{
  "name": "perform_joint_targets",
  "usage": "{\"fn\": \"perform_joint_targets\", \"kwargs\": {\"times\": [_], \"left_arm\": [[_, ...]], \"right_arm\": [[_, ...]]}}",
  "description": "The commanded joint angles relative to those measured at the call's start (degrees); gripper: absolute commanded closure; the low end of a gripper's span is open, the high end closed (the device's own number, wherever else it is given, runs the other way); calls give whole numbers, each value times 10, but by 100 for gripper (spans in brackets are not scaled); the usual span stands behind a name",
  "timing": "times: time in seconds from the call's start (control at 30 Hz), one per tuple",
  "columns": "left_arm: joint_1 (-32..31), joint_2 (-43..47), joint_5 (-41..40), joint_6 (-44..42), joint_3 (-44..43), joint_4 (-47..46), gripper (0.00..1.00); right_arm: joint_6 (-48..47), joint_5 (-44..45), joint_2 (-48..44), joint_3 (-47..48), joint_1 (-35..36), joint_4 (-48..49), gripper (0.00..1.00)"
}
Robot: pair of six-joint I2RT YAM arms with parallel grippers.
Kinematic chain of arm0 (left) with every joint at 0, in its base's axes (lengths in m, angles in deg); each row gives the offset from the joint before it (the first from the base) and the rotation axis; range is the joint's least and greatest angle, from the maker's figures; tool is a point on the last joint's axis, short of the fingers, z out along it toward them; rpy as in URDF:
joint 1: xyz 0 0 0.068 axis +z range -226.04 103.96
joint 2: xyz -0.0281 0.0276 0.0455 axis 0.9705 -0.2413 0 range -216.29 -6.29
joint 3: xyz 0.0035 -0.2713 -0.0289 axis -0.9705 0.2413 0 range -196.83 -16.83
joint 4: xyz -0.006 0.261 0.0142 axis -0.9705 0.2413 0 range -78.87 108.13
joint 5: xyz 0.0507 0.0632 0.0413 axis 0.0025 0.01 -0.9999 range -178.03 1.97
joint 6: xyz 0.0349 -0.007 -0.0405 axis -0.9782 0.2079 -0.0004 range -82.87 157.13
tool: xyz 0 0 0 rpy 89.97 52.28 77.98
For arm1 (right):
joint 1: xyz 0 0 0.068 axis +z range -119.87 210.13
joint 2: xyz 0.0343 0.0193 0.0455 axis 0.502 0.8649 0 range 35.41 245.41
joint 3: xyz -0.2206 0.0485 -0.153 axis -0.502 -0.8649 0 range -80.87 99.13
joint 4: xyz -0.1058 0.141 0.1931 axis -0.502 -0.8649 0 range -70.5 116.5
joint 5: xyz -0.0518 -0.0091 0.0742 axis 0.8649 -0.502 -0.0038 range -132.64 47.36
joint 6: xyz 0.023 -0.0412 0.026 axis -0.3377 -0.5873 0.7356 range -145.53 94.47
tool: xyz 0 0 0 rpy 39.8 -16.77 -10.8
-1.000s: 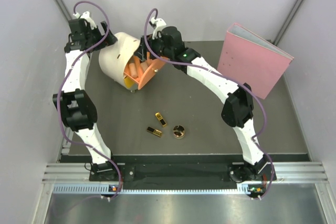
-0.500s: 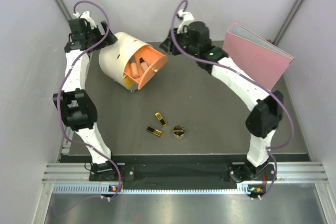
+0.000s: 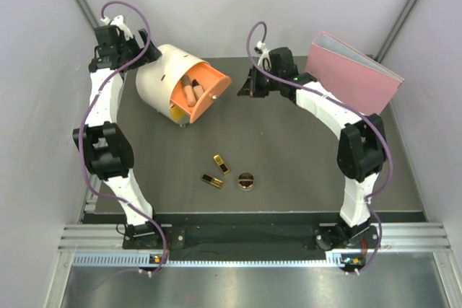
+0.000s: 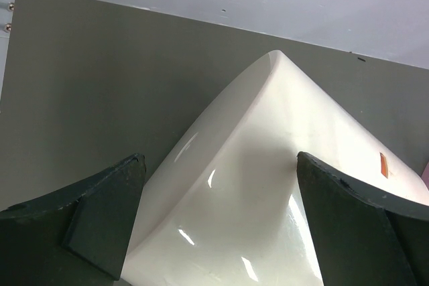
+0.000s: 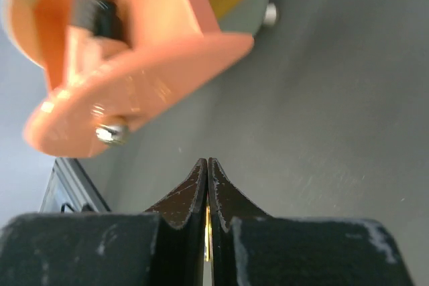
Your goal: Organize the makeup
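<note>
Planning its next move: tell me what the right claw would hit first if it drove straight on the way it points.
Probably the open drawer's orange front, near its metal knob; the shut right claw points at it across bare table. Depth is unclear; it could graze the table first.

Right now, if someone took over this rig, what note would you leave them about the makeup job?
Left gripper: open, straddling the cream drawer box.
Right gripper: shut, nothing visibly held, beside the open orange drawer.
Done: two peach bottles lie in that drawer.
Left: two lipstick cases and the gold compact lie on the table, to go in.
</note>
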Motion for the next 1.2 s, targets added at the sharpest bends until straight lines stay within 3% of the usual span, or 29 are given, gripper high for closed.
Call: {"fn": "perform_joint_targets", "kwargs": {"times": [0.0,0.63,0.93,1.17], "left_arm": [[-1,-4,-9,-20,6,29,2],[-2,-2,-9,-19,9,28,2],[-2,-1,-7,-20,10,29,2],[-2,0,-3,-17,13,27,2]], "right_arm": [[-1,-51,31,47,7,-19,100],[32,-97,137,193,47,1,100],[71,-114,212,307,63,41,100],[134,-122,246,338,67,104,100]]}}
